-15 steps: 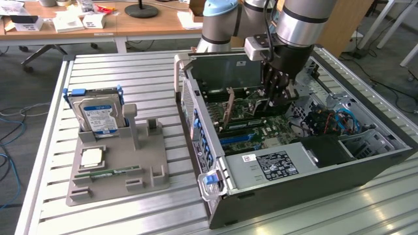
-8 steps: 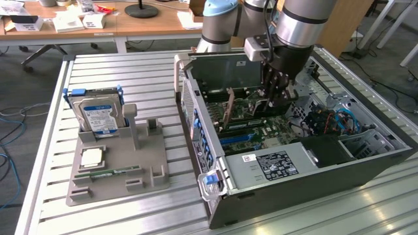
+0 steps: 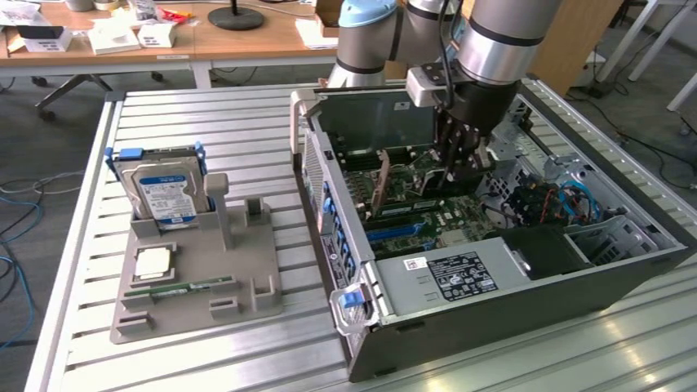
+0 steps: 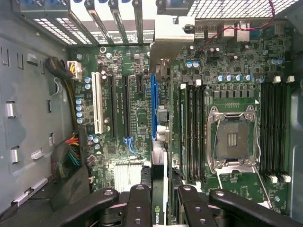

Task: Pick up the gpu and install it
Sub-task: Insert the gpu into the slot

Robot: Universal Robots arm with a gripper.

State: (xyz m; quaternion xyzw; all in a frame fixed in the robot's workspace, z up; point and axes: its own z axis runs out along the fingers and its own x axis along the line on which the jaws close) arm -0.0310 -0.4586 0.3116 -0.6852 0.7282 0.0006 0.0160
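Right of centre in the exterior view, the claw (image 3: pixel 458 171) clamps the gpu (image 4: pixel 157 213), best kept parallel over the blue slot (image 4: pixel 153 104).

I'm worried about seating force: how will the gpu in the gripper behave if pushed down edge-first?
Probably stiff: the gpu is a thin flat board, standing straight in the gripper. Likely light for its length, being so thin. Gripped by its faces, it may slip or tilt if pushed off-line above the blue slot.
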